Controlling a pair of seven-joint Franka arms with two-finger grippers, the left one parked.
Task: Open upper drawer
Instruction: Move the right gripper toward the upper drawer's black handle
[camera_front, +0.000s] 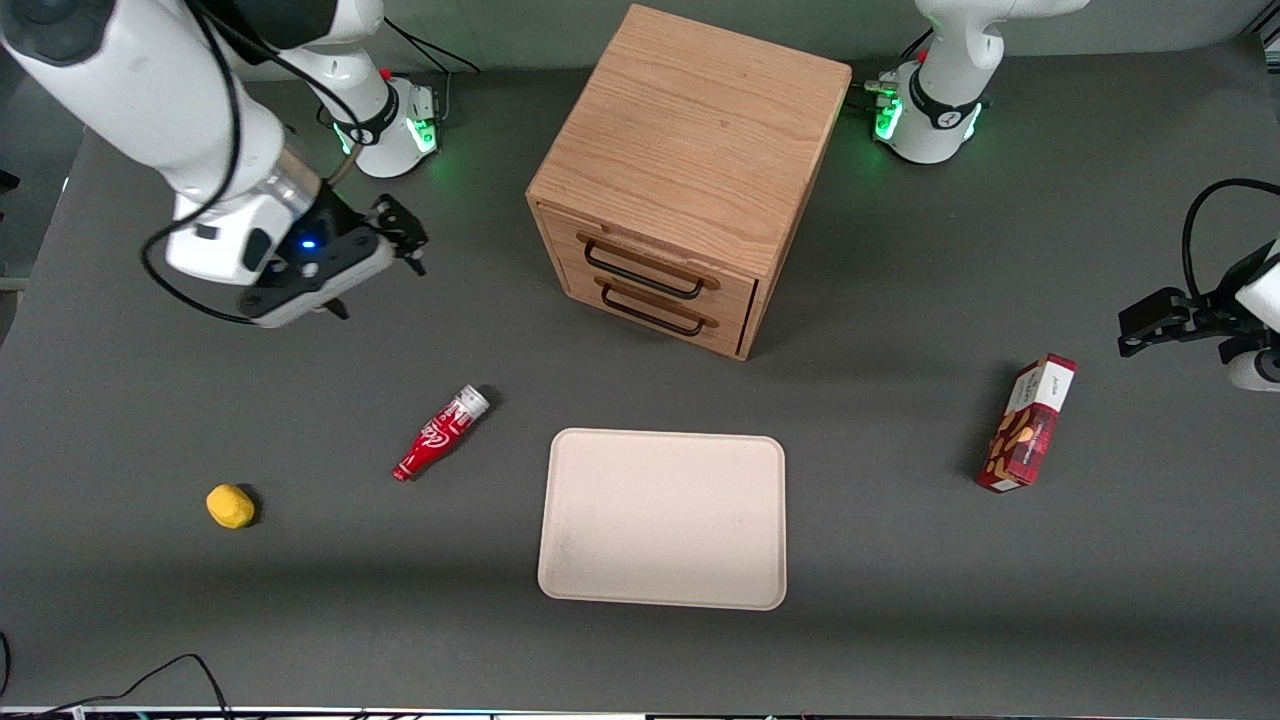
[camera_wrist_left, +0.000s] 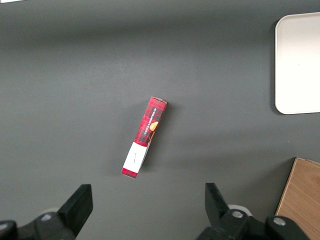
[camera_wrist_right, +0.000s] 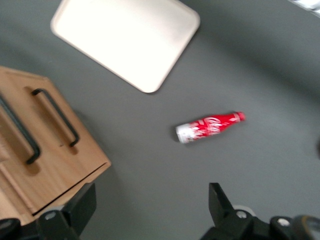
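Upper drawer (camera_front: 650, 268) sits closed in the wooden cabinet (camera_front: 690, 140), above its twin. The gripper (camera_front: 405, 238) hangs over the table beside the cabinet, fingers (camera_wrist_right: 222, 202) spread wide, holding nothing.

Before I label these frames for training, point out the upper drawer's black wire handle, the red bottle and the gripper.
Upper drawer's black wire handle (camera_front: 645, 272), front view, middle of the bar.
Red bottle (camera_front: 440, 433), front view, its body.
Gripper (camera_front: 412, 237), front view, between fingertips, beside the cabinet.
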